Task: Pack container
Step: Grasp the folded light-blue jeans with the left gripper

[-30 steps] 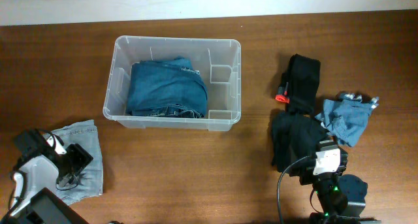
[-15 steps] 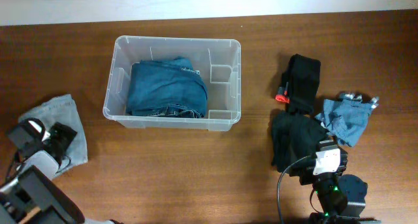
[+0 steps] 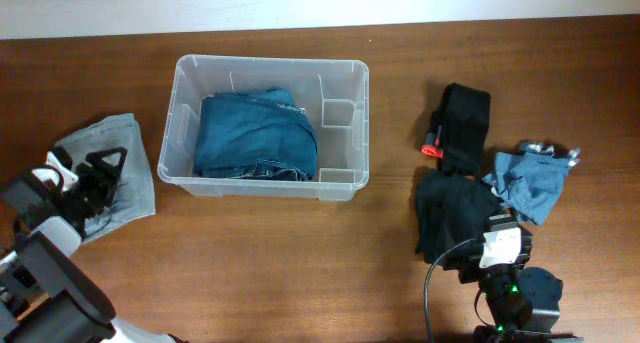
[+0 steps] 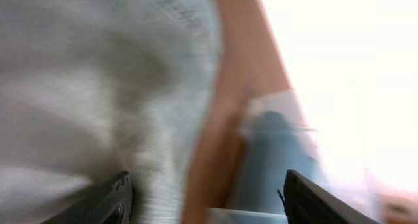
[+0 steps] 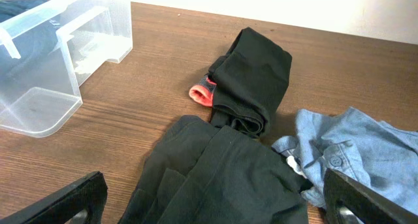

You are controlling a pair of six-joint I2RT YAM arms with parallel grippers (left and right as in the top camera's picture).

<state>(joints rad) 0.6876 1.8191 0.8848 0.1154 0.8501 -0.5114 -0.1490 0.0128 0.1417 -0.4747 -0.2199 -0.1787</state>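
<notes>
Blur smeared my left wrist view, so I could not tell whether my left gripper, fingers partly apart, gripped the pale grey cloth it lay on, just left of the container. The container sat mid-table with folded jeans inside. My right gripper hung wide open and empty above 1 black garment.

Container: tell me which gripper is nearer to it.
Left. The left gripper is over grey cloth just left of the container; the right gripper sits far off, by the black clothes.
</notes>
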